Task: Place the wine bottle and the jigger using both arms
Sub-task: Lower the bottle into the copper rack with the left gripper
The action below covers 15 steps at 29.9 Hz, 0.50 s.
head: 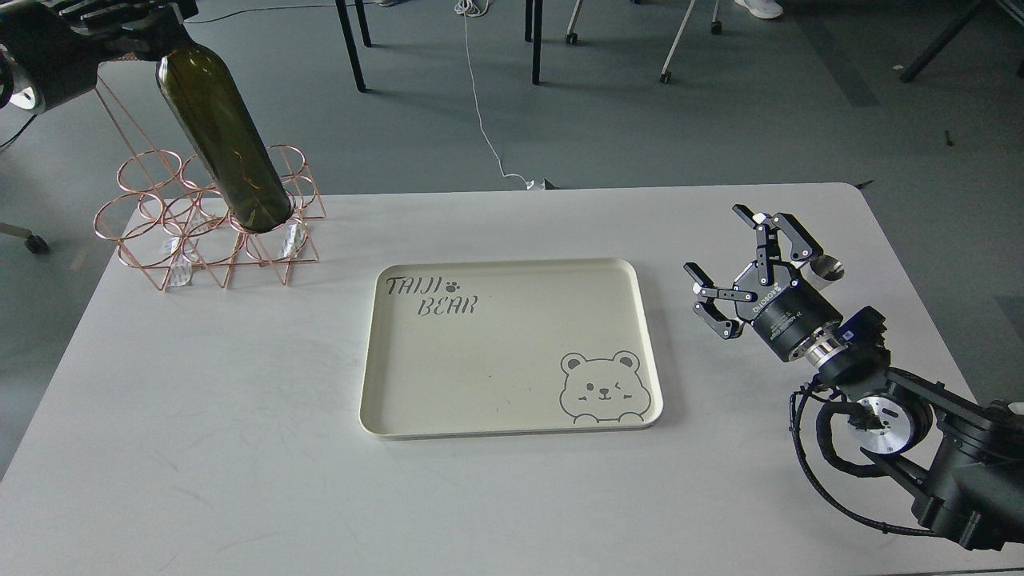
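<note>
The dark olive-green wine bottle (pixel 228 144) leans tilted over the copper wire rack (pixel 152 240) at the table's far left, its base at the rack's right front ring. My left gripper (pixel 120 24) is at the top left corner, closed around the bottle's neck, which it hides. The silver jigger (pixel 826 270) stands on the table at the far right, partly hidden behind my right gripper. My right gripper (pixel 716 240) is open and empty, its far fingers (pixel 788 232) just left of the jigger.
A cream tray (pixel 512 262) with "TAIJI BEAR" lettering and a bear drawing lies empty in the table's middle. The white table (pixel 240 480) ends close behind the rack. Chair legs and a cable are on the floor beyond.
</note>
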### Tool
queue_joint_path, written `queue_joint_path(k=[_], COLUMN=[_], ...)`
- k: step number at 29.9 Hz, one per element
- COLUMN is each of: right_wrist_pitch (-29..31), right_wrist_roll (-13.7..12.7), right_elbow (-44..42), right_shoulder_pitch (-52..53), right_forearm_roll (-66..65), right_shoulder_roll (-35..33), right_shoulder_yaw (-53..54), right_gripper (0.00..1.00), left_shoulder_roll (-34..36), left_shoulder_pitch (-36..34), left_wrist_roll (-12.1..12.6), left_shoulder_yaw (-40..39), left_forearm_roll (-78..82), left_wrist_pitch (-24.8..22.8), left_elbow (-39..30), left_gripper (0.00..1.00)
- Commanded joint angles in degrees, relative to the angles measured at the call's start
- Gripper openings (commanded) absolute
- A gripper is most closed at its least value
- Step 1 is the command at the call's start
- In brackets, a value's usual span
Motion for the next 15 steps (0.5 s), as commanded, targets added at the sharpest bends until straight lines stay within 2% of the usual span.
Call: queue_joint_path(k=[1, 15], right_wrist_pitch=[0.0, 0.0], right_wrist_roll=[0.0, 0.0], right_elbow=[0.0, 0.0], right_shoulder_pitch=[-0.08, -0.08], right_forearm_roll=[0.0, 0.0], right_shoulder_roll=[0.0, 0.0], right_shoulder_yaw=[0.0, 0.0], right_gripper=[0.99, 0.99], left_shoulder_roll=[-0.44, -0.97], left_shoulder_pitch=[0.06, 0.33], left_wrist_roll=[0.0, 0.0], left_shoulder_yaw=[0.17, 1.23], left_forearm_roll=[0.0, 0.0], left_wrist_pitch=[0.41, 1.47], left_elbow=[0.11, 0.19], left_gripper=[0.2, 0.21])
